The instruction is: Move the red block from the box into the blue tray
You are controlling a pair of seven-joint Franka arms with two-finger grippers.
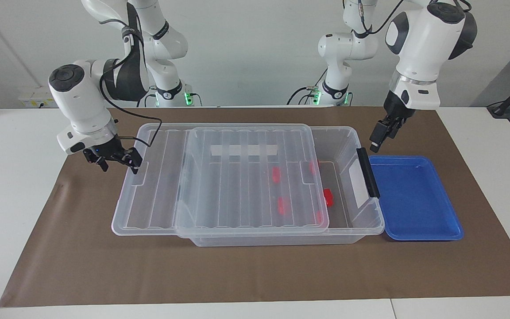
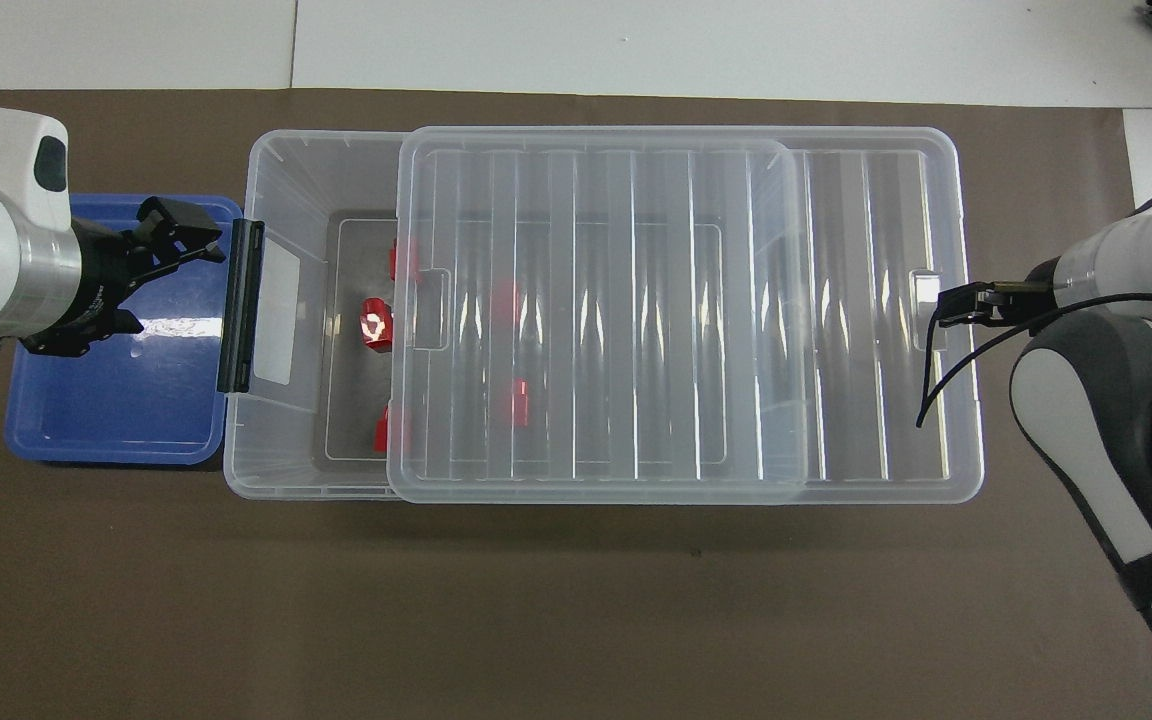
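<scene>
Access is the issue here: the lid lies slid along the box toward the right arm's end, so only a strip of the box's interior at the left arm's end is uncovered; one red block sits in that uncovered strip on the box floor, in plain sight, while the other red blocks lie under or half under the clear lid; the blue tray rests on the brown mat just beside the box's clipped end and looks empty; the left gripper hangs over the tray's edge nearest the box, close to the black clip, with its fingers spread wide and nothing in them; the right gripper hovers at the lid's overhanging end, its fingers also wide and holding nothing, apparently not clamped on the lid; the sensible move, I judge, is for the left gripper to take the exposed block, coming straight down through the gap between lid edge and box wall, fingers aligned across the block's narrow sides; the risk is clipping the lid edge or the box rim on the descent, so a vertical approach and lift seem best before swinging over the tray.
</scene>
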